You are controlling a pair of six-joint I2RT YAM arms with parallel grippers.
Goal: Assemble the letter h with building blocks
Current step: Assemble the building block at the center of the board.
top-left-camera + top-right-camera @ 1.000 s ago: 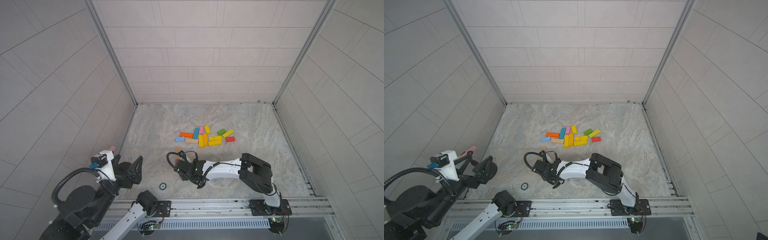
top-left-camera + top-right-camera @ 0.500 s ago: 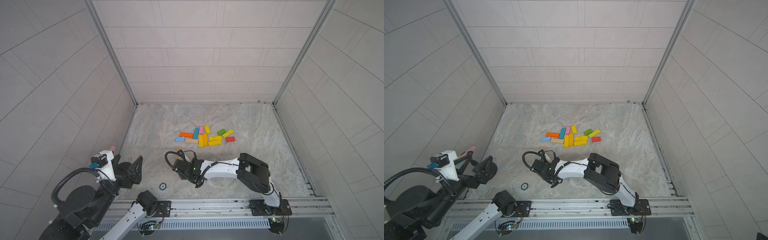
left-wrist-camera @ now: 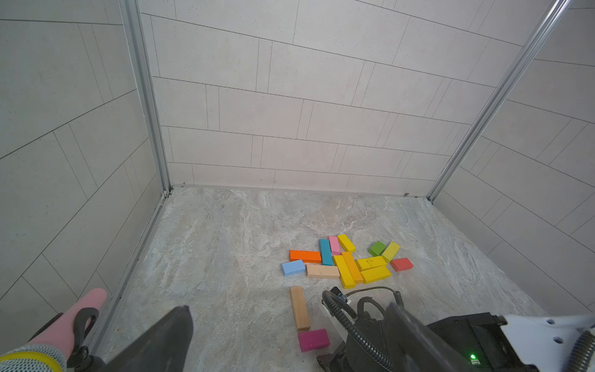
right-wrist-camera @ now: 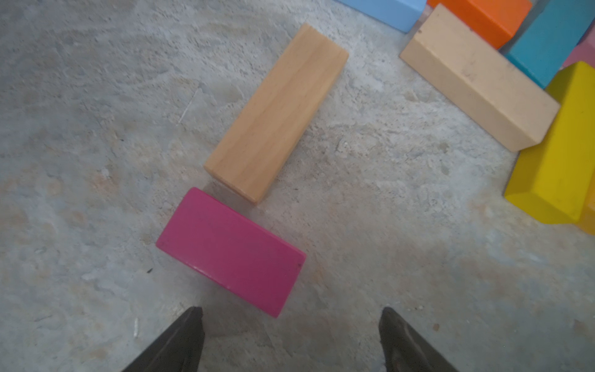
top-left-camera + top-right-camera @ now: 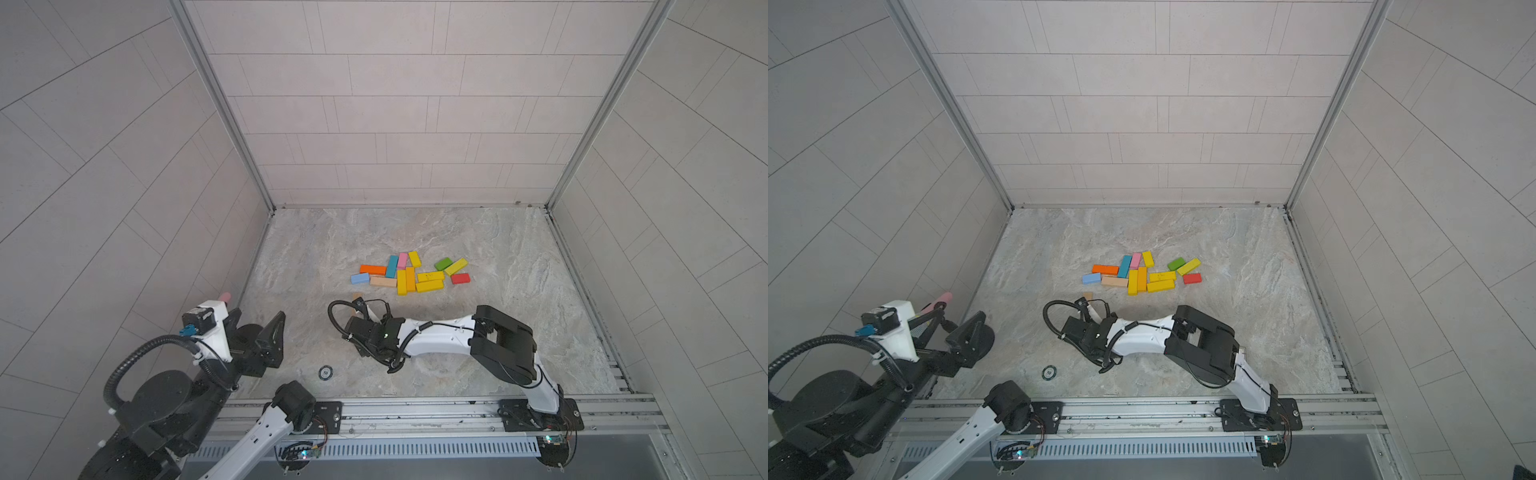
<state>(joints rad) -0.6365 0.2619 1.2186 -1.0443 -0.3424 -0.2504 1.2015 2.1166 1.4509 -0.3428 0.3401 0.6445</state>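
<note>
The magenta block lies flat on the counter just ahead of the right gripper, whose jaws stand wide and empty, its long axis skewed across their gap, one corner almost touching the plain wood block; the left gripper, jaws also wide, stands well apart.

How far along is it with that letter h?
Barely begun. A plain wood block and a magenta block lie apart from the pile, close together, but no h shape shows yet. Nothing is gripped: the right end effector is open beside the magenta block, the left end effector open and off to the side. Almost the whole letter remains.
</note>
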